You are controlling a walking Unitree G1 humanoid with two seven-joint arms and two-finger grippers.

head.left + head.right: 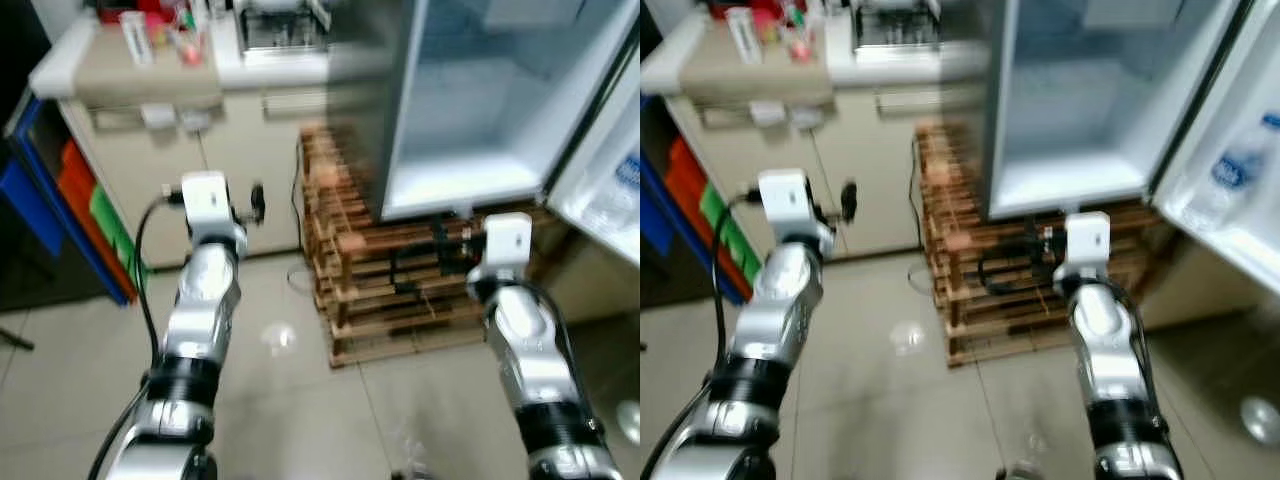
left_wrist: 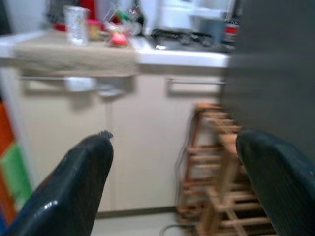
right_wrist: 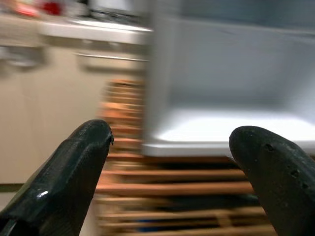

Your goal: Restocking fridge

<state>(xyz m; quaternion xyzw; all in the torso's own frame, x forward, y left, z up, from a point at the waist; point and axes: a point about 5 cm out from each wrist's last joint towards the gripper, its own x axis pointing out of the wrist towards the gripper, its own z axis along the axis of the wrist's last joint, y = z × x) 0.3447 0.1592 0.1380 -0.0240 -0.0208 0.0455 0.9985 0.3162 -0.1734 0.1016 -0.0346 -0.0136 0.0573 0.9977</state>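
Black fingers of the right gripper (image 3: 170, 172) stood wide apart with nothing between them, pointing at the open fridge (image 1: 470, 110) in the upper right of the frame, apart from it. The left gripper (image 2: 172, 182) was likewise spread wide and empty, facing the beige cabinet (image 1: 170, 150) at upper left. A wooden slatted rack stood under the fridge at centre, and a water bottle (image 1: 1238, 175) sat in the door shelf at far right.

Both arms were silver metal with rounded segments and black joint rings near the elbow. Each wrist carried a white box-shaped camera housing. A black cable ran along the left arm (image 1: 200, 330). The fingers (image 2: 69, 196) were glossy black, broad, with rounded tips.
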